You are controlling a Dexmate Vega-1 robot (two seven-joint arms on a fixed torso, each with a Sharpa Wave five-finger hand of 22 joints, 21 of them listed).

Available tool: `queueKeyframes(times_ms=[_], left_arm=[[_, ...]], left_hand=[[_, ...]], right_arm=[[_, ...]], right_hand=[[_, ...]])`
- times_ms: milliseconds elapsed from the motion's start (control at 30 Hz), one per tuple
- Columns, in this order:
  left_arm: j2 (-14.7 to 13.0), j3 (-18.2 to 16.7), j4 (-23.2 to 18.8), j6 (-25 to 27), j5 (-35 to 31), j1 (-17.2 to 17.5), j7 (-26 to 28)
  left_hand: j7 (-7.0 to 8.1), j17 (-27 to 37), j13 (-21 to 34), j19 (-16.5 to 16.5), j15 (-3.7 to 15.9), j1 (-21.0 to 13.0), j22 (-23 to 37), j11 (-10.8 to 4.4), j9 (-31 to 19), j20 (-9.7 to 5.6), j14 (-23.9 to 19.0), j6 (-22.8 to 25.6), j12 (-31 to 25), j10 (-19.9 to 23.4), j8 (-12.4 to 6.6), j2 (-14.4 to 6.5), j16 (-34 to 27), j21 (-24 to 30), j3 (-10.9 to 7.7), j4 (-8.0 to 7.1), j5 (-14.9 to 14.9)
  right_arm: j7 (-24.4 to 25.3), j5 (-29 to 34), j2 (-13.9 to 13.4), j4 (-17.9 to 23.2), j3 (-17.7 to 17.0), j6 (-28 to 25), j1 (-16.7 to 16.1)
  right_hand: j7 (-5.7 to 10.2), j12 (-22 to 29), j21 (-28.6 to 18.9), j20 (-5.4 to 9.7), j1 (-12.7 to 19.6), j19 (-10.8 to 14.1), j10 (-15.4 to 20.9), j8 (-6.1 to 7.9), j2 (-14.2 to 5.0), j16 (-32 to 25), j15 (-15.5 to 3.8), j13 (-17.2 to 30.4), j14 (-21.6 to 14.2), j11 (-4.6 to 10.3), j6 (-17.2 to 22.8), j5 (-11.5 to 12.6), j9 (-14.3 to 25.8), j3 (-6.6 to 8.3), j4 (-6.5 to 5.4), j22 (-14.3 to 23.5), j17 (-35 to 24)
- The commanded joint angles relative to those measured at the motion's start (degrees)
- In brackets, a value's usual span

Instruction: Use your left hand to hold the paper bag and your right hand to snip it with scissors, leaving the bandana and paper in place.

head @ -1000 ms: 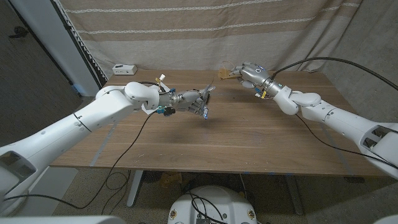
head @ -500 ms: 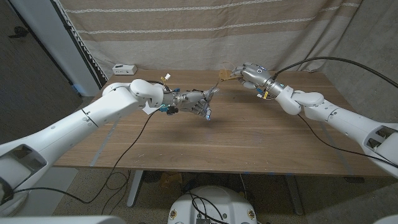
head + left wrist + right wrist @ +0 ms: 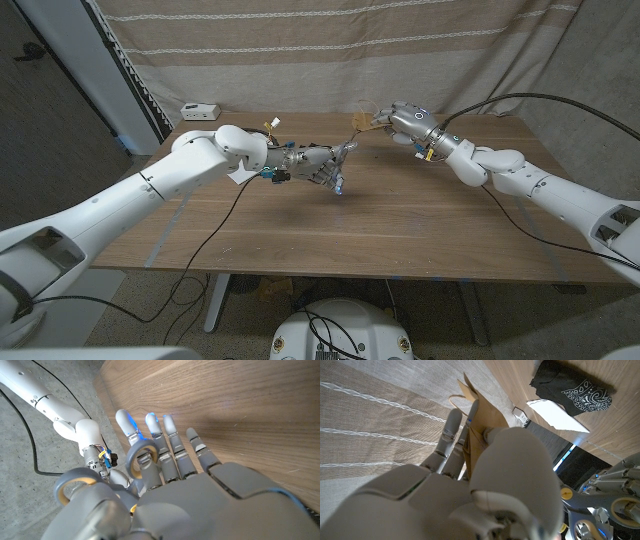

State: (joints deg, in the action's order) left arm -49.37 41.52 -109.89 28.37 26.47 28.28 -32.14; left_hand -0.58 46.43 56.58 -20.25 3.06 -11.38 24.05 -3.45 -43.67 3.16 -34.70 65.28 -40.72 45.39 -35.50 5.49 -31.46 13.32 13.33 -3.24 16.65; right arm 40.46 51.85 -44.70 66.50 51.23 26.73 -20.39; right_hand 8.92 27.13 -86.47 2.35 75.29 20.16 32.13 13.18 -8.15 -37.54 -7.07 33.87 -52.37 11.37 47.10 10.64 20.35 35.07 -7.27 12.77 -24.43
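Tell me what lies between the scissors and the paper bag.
Nothing: in the head view the tips of the scissors meet the edge of the paper bag, bare table below.

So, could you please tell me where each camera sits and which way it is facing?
Head view: on the robot's head, looking down over the table; both arms, left hand and right hand show.
Left wrist view: behind the left hand, facing the table; its fingers hold scissors.
Right wrist view: behind the right hand, facing the curtain; it grips the paper bag.
Shared: head and right wrist views show the paper bag.
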Motion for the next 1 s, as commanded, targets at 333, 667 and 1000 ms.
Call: queueKeyframes(times_ms=[333, 667, 1000], left_arm=[[1.70, 0.90, 1.87, -1.07, -0.37, -0.72, -1.13], [2.39, 1.27, 2.85, -1.78, -0.63, -1.01, -1.44], [2.64, 0.72, 3.45, -2.20, -0.17, -0.33, -0.54]], left_hand=[[-11.13, -0.01, 0.12, 0.04, 1.44, 2.93, 0.11, -0.06, -0.15, -0.32, 0.39, 11.29, -0.46, 0.45, -0.10, 3.53, -0.86, -0.09, 6.36, 6.20, 0.01], [-11.14, -0.32, 0.13, 0.07, 1.39, 2.97, 0.17, -0.16, -0.31, -0.28, 0.33, 11.50, -0.56, 0.55, -0.21, 3.47, -1.00, -0.07, 6.35, 6.23, 0.05], [-11.14, -0.53, 0.19, 0.00, 1.46, 2.99, 0.19, -0.12, -0.17, -0.32, 0.33, 11.48, -0.66, 0.56, -0.04, 3.43, -1.20, -0.05, 6.33, 6.26, 0.10]], right_arm=[[-0.12, 1.86, -1.42, 3.48, -1.38, -0.33, -2.14], [-0.07, 2.30, -1.74, 4.58, -2.06, -0.64, -2.67], [-0.32, 2.60, -1.60, 4.92, -2.28, -0.62, -2.81]], right_hand=[[1.94, 0.30, -0.46, 9.50, 5.47, -0.67, 0.34, 0.54, -4.46, 0.36, -6.23, 0.42, 0.38, -0.04, 2.85, 0.57, 0.37, 2.65, 0.48, -0.06, 0.07], [1.87, 0.40, -0.61, 9.53, 5.62, -0.85, 0.56, 0.62, -4.45, 0.48, -6.24, 0.58, 0.47, 0.01, 3.13, 0.57, 0.58, 2.53, 0.52, -0.15, 0.17], [1.82, 0.57, -0.69, 9.54, 5.72, -1.01, 0.84, 0.59, -4.42, 0.52, -6.24, 0.78, 0.47, -0.01, 3.16, 0.57, 0.74, 2.42, 0.55, -0.22, 0.23]])
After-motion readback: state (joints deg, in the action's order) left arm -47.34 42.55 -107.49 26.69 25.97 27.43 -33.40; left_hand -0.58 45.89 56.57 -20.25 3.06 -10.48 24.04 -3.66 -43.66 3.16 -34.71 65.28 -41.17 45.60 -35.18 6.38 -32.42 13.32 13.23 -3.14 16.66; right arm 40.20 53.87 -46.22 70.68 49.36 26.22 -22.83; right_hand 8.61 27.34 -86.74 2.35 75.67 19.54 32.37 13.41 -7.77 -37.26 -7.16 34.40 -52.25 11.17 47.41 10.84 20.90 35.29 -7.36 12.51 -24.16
